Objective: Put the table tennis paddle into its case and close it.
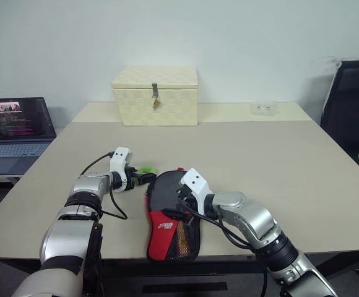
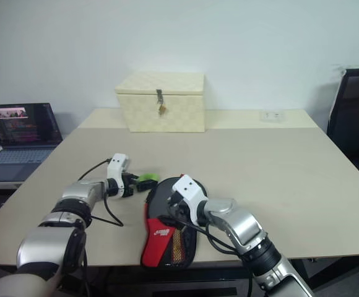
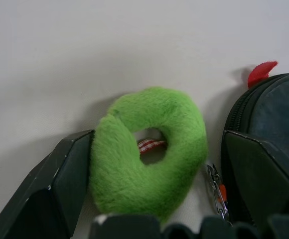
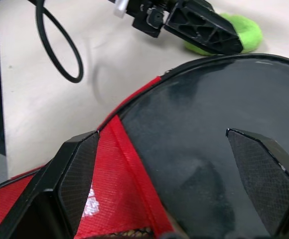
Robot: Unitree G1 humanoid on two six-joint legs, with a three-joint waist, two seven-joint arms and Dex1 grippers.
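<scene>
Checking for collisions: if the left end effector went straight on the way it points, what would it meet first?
Probably the fuzzy green ring-shaped plush toy, lying between the left end effector's open fingers on the table.

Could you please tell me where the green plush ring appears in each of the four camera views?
Left eye view: green plush ring on the table, just left of the case.
Right eye view: the same spot, at the left hand tips.
Left wrist view: centre, between the open fingers.
Right wrist view: far corner, behind the left hand's finger.
Shared landmark: the case's black rounded edge beside the ring.
</scene>
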